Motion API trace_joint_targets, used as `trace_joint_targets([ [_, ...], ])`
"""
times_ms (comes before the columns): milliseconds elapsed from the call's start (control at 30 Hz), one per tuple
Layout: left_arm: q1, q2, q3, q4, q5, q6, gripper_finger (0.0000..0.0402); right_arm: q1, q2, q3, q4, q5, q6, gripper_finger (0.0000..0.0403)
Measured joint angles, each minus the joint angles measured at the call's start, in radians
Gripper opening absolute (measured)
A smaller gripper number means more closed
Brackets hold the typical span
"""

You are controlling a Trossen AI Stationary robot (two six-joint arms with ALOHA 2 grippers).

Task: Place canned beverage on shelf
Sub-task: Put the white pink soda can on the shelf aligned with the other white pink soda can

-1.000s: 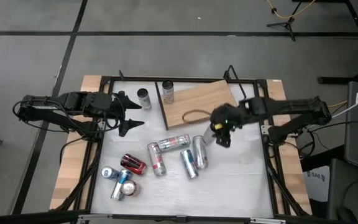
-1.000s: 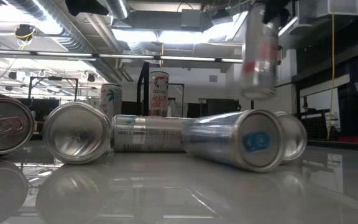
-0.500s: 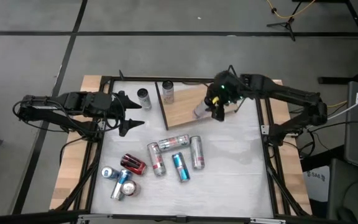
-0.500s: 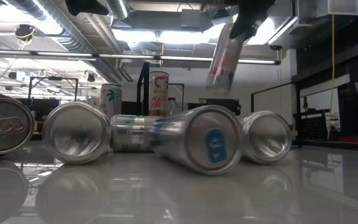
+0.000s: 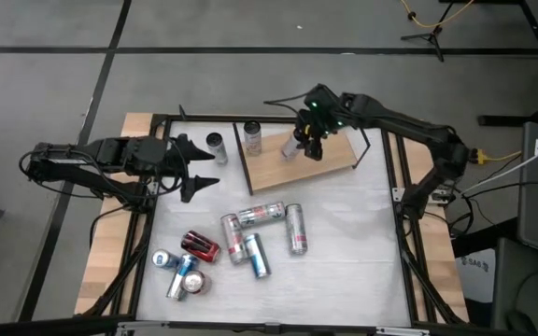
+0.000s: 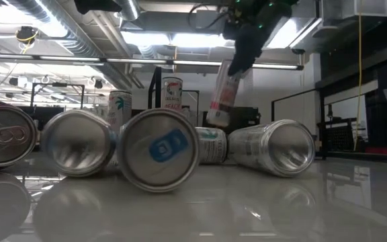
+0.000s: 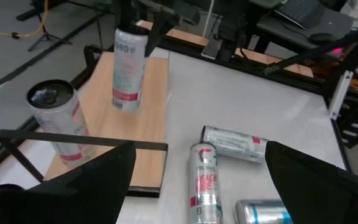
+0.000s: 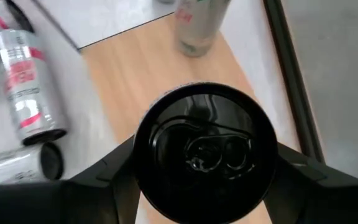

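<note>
High view: overhead, angled down, far enough to frame the whole table point(image 5: 344, 252) plus surrounding floor. Low view: sits at tabletop height, level, very near the lying cans point(image 6: 158, 149), which fill the foreground; room and ceiling lights behind. Left wrist view: looks across the table from its left side toward the shelf point(image 7: 143, 118), mid-range, angled down. Right wrist view: points steeply down onto the shelf point(image 8: 160, 68), very close, top of the held can point(image 8: 202, 152) filling the centre. Overlap: held can point(image 5: 290, 145) shows in all four views; standing can on the shelf point(image 7: 59, 118) in both wrist views and the high view.
</note>
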Motion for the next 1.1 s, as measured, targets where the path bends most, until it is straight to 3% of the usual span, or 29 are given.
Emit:
trace_joint_targets([
  [567, 0.0, 0.0, 0.0, -0.001, -0.047, 0.0, 0.0352, -0.009, 0.32, 0.442, -0.196, 0.02, -0.129, 0.0246],
  [1100, 0.0, 0.0, 0.0, -0.001, -0.048, 0.0, 0.0352, -0.009, 0.395, 0.479, -0.184, 0.036, -0.159, 0.0246],
])
